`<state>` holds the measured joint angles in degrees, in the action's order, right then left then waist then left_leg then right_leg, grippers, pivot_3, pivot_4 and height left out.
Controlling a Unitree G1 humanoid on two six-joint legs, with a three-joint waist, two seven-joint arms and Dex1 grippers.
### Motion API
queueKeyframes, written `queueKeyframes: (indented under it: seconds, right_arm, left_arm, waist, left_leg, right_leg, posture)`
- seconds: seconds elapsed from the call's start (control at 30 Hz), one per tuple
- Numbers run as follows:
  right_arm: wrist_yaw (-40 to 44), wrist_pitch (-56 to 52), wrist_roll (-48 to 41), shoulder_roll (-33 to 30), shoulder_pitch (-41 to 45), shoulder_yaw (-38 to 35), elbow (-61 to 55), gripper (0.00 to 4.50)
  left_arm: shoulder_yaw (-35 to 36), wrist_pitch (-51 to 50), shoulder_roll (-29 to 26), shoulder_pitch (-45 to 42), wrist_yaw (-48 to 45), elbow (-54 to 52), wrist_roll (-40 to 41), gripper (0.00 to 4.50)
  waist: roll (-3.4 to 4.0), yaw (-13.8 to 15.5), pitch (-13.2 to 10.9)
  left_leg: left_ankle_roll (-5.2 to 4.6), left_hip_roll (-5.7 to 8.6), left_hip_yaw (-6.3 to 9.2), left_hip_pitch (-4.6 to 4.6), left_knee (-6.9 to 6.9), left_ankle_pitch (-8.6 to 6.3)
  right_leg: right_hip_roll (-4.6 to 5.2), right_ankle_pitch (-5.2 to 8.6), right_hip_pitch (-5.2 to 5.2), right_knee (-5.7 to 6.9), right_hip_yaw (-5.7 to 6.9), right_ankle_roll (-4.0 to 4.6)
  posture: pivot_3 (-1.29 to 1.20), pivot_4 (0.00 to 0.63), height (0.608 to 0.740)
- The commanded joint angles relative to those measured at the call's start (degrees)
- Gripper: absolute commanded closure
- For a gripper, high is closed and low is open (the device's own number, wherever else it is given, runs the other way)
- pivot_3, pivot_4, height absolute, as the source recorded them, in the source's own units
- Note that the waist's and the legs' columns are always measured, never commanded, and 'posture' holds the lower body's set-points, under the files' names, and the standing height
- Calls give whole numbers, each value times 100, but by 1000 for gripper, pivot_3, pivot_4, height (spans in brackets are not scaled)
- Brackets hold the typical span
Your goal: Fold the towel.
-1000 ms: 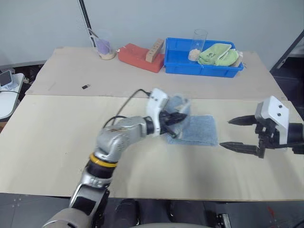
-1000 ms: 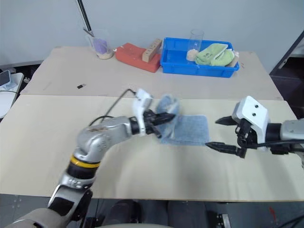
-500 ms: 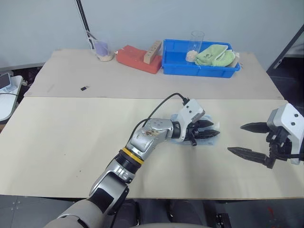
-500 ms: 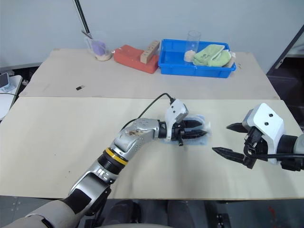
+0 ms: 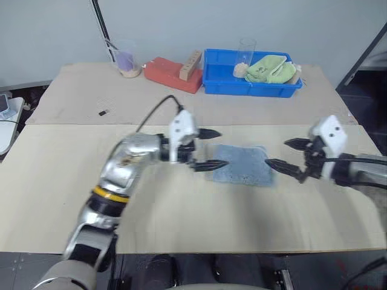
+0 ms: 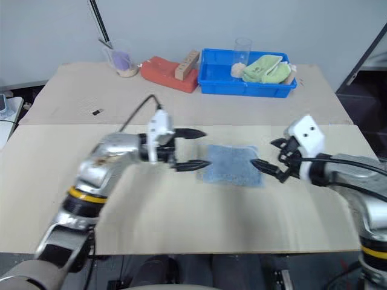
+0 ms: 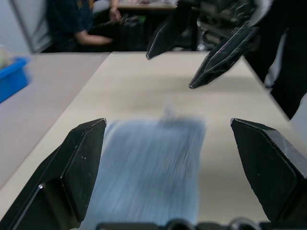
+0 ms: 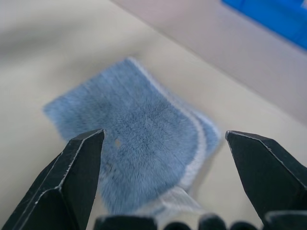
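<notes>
Towel [image 5: 243, 164] lies folded flat on the table [image 5: 72, 199], centre of the frame, slightly right. My left gripper [image 5: 208, 148] sits just left of it, fingers spread wide, holding nothing. My right gripper [image 5: 284, 154] is just right of the towel, also spread wide and empty. Whitish hem layers show along one edge in the right wrist view, maybe slightly uneven, it's blurry. Blue bin [image 5: 217, 81] with a green cloth [image 5: 270, 68] sits upper right.
</notes>
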<state>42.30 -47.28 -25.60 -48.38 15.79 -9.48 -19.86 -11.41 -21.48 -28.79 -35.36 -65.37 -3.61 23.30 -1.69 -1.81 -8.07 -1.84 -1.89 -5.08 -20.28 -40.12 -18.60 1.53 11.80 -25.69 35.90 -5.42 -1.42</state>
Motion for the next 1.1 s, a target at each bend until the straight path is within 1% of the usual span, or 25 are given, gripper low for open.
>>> queueKeyframes:
  seconds: [0.03, 0.13, 0.27, 0.37, 0.47, 0.57, 0.67, 0.87, 1.0, 1.03, 1.1]
  right_arm:
    - [-88, 466, 289, 165, 233, 218, 501, 0]
    - [-94, 898, 606, 425, 538, 512, 1508, 0]
    - [77, 1205, 819, 576, 901, 725, 2566, 0]
    - [199, 1134, 800, 747, 1186, 792, 3055, 0]
    - [166, 1077, 852, 904, 1441, 810, 3404, 0]
    - [338, 861, 740, 1019, 1567, 820, 3567, 0]
    - [455, 683, 683, 1110, 1578, 847, 3526, 821]
    - [486, 600, 662, 1271, 1551, 807, 3217, 2890]
    - [146, 746, 670, 1357, 1725, 504, 3241, 4255]
    - [11, 761, 657, 1359, 1812, 357, 3327, 4472]
    - [-252, 810, 635, 1344, 1984, 71, 3552, 4472]
  left_arm:
    - [293, -3, -433, 164, -468, -527, 317, 60]
    - [686, -289, -988, 516, -712, -943, 704, 60]
    - [1115, -746, -1271, 904, -754, -1529, 1424, 60]
    - [1387, -785, -1312, 1202, -723, -1893, 1750, 60]
    - [1542, -687, -1218, 1338, -550, -2052, 1881, 60]
    - [1598, -548, -1165, 1436, -435, -2236, 1906, 60]
    - [1598, -288, -1170, 1547, -480, -2384, 1770, 0]
    - [1598, 8, -1329, 1803, -445, -2384, 1506, 0]
    - [1657, 82, -1342, 1777, -349, -2198, 1409, 0]
    - [1674, 44, -1363, 1750, -334, -2160, 1441, 0]
    - [1684, -14, -1404, 1691, -329, -2088, 1492, 0]
  waist:
    - [1, 38, 0]
    - [1, 107, 0]
    - [2, 138, -1]
    - [2, 93, -1]
    - [3, 67, -1]
    - [3, 64, -1]
    - [3, 67, 0]
    - [4, 64, 0]
    - [4, 65, 0]
    - [5, 66, 0]
    - [5, 65, -1]
  left_leg:
    - [-1, 0, -2, -5, -4, 0]
    - [-8, 2, -7, -8, -10, -4]
    - [-11, 3, -9, -8, -10, -6]
    - [-11, 2, -11, -5, -9, -6]
    - [-8, 1, -10, -2, -9, -5]
    - [-5, 0, -7, 0, -9, -3]
    - [-5, 1, -7, 1, -9, -3]
    - [-5, 0, -8, 0, -9, -3]
    - [-5, 0, -8, 1, -9, -3]
    - [-5, 1, -8, 1, -9, -3]
    - [-4, 1, -9, 0, -10, -3]
  right_leg:
    - [3, 0, -3, 0, 0, -1]
    - [8, 1, -3, -6, 4, -3]
    - [9, 2, -2, -7, 7, -2]
    - [3, 2, -2, -4, 6, -1]
    - [-3, -1, -2, 2, 5, 2]
    - [-6, -4, -2, 8, 5, 6]
    - [-5, -4, -1, 9, 5, 6]
    - [-4, -4, -1, 8, 5, 6]
    - [-5, -4, -1, 10, 6, 6]
    - [-4, -4, -1, 11, 5, 6]
    - [-4, -4, -2, 11, 5, 6]
  posture:
    - [0, 150, 717]
    - [0, 150, 717]
    - [0, 150, 717]
    - [0, 150, 717]
    - [0, 150, 717]
    - [0, 150, 717]
    - [0, 150, 717]
    - [0, 150, 717]
    - [0, 150, 717]
    - [0, 150, 717]
    - [0, 150, 717]
